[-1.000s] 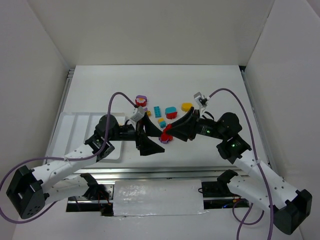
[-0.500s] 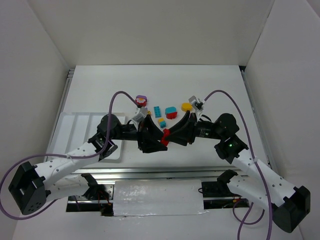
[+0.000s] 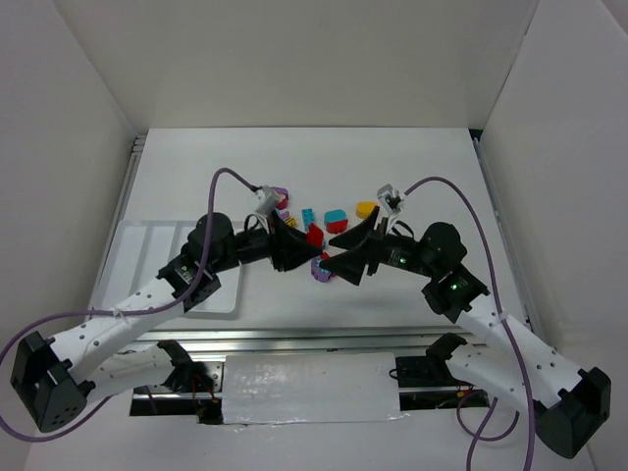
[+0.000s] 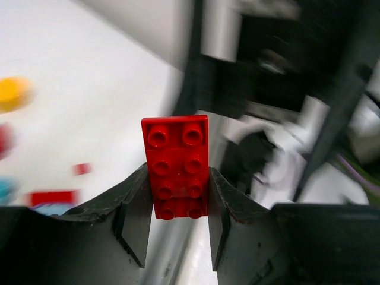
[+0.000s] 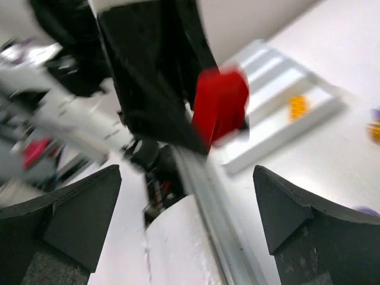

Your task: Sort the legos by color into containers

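brick (image 4: 176,151) red | long axis across left tool (image 4: 178,178) | studs facing wrist camera

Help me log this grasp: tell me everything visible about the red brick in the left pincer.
The red brick is glossy plastic, rectangular, with two by four round studs facing the left wrist camera. The left pincer clamps its long sides near the lower end, holding it upright in that view, in the air.

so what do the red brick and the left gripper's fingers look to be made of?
Red brick: hard moulded plastic, smooth with a slight sheen, with crisp round studs.
Fingers of the left gripper: black, matte, faintly grainy faces. Probably printed or moulded plastic; can't tell which.
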Available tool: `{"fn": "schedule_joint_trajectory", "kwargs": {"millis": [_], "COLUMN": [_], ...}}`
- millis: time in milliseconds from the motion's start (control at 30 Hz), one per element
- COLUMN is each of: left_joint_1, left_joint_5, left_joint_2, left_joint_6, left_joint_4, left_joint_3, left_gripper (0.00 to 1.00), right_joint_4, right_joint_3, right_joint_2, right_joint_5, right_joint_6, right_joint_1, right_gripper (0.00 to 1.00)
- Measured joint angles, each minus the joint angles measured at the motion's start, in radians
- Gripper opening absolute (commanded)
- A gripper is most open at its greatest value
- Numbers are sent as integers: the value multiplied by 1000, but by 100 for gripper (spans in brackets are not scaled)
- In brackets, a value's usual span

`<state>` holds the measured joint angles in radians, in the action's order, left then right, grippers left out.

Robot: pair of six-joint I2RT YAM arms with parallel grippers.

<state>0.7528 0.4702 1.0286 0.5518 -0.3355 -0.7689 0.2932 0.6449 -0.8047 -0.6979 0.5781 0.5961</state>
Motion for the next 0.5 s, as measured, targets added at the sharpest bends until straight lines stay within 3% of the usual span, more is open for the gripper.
{"fn": "schedule_joint_trajectory", "kwargs": {"millis": [100,200,333,500], "left_joint_1": [-111,-295,-516,-683], "left_joint_5": [-220,-462,-737,-843], "left_joint_2": [-4,31,145,260], "left_joint_6": [27,121,226,245], "left_joint_4": [148,360,605,745], "left_joint_3": [-46,-95,-113,-95], "left_gripper": [0,0,0,0], "right_joint_4": [-111,-212,-285,-299], "right_joint_3": [5,17,17,17], "right_joint_2": [23,35,45,40], "right_joint_5": [196,377,502,511], "right_joint_6": [-1,5,8,8], "right_joint_1": [-7,-25,-38,-38], "right_gripper": [100,100,100,100]}}
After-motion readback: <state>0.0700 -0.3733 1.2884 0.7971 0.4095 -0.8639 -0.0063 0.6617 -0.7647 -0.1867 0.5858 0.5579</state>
